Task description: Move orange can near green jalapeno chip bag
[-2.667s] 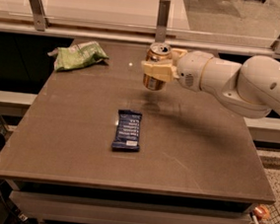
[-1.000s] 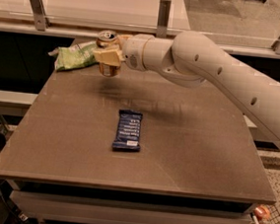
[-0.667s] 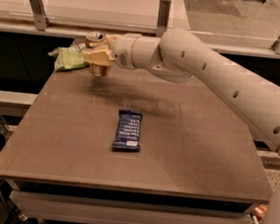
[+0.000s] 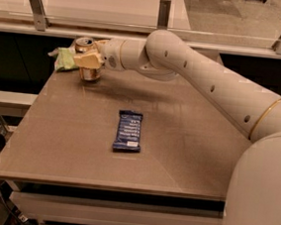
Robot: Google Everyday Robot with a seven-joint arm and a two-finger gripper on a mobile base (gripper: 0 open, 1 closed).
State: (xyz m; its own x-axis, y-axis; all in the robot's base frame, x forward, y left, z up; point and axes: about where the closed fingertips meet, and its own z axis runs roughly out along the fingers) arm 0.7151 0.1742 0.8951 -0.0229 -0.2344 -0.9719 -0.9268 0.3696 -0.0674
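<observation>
Up front, the brown table point(image 4: 52, 151) carries a flat dark-blue bar wrapper point(image 4: 128, 130) lying lengthwise near its middle, well apart from the action and out of the arm's way. The robot's own white body fills the lower right corner, cut off by the frame.

Further back, the white arm point(image 4: 193, 77) reaches leftward across the far part of the table. Its gripper point(image 4: 89, 60) sits at the far-left corner, its pale fingers clamped around the middle of the orange can point(image 4: 90, 73), which stands upright with its silver top showing above them. The can's base looks to be on the tabletop or a hair above it; I cannot tell which, since the shadow beneath blurs the line.

Just beside the can, on its left and slightly behind, lies the green jalapeno chip bag point(image 4: 64, 59), partly hidden by the can and fingers. The can being this close, the placement looks essentially made, with only letting go left.

Beyond, metal posts point(image 4: 164, 12) hold a glass rail.
</observation>
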